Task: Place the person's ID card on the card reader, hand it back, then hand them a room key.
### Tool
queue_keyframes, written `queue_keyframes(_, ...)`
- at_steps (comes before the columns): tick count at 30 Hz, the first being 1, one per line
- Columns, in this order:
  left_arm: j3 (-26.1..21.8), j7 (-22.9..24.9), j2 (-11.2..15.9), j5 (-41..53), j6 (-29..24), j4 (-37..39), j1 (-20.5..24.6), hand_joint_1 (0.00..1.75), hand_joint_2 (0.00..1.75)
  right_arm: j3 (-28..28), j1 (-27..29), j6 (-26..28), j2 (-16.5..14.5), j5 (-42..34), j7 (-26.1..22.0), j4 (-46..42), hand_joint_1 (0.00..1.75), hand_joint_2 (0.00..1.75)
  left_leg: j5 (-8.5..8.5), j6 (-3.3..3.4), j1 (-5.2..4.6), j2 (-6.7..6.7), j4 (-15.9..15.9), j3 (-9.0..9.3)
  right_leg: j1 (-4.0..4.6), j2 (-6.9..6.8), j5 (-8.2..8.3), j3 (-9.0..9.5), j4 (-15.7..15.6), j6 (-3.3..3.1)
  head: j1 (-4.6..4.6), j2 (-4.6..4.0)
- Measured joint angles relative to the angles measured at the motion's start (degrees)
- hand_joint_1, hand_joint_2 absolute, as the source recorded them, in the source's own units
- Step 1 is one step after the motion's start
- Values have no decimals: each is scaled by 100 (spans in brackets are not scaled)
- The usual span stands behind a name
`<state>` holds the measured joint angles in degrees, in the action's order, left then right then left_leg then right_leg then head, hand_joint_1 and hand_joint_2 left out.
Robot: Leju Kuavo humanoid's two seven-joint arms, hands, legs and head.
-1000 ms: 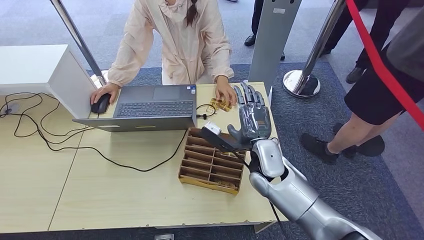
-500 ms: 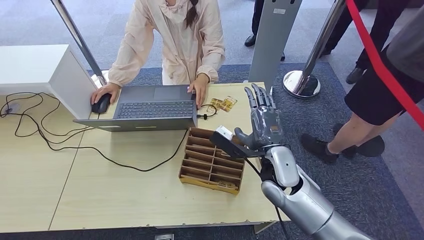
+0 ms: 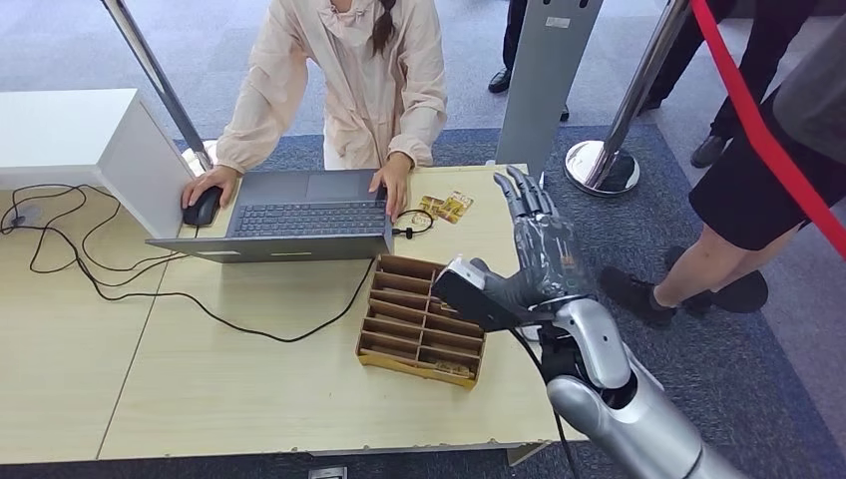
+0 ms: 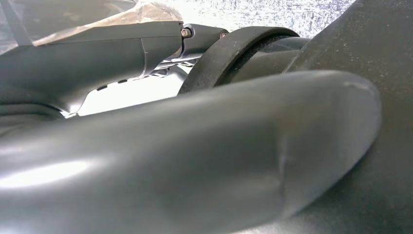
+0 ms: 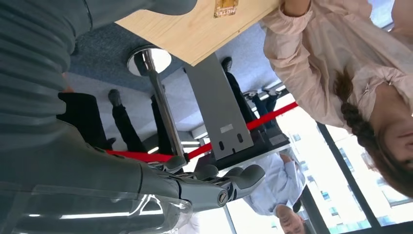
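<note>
1 robot hand, the right hand (image 3: 529, 261), hovers empty with fingers spread wide above the desk's right edge, while the key cards (image 3: 448, 207) lie beside the laptop (image 3: 299, 213), so I'd say it must next reach forward for them.

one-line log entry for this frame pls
right robot hand: raised over table edge, fingers extended, holds nothing | key cards: on table beside laptop | person's hand: on laptop | divided tray: on table
</note>
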<state>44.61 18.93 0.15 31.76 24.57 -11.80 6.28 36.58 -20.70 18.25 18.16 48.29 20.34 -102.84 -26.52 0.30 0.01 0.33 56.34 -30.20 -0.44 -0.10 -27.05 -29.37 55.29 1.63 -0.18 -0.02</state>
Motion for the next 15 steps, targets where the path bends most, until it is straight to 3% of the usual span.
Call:
queue_keyframes(10,0,-9,-9,0,0,0,6,0,0,266,252,-115,-220,-10,-289,133,27,175,0,0,0,-1,-1,-2,0,0,-1,0,0,0,-1,0)
queue_keyframes(13,0,-10,-9,0,0,0,8,0,0,388,305,-113,-339,-19,-384,295,46,175,0,0,0,-1,-2,-3,0,0,-1,0,1,1,-1,0)
queue_keyframes(15,0,-11,-9,0,0,0,8,0,0,470,335,-90,-421,-6,-440,413,68,175,0,0,0,-1,-2,-3,0,0,-1,0,1,1,-1,0)
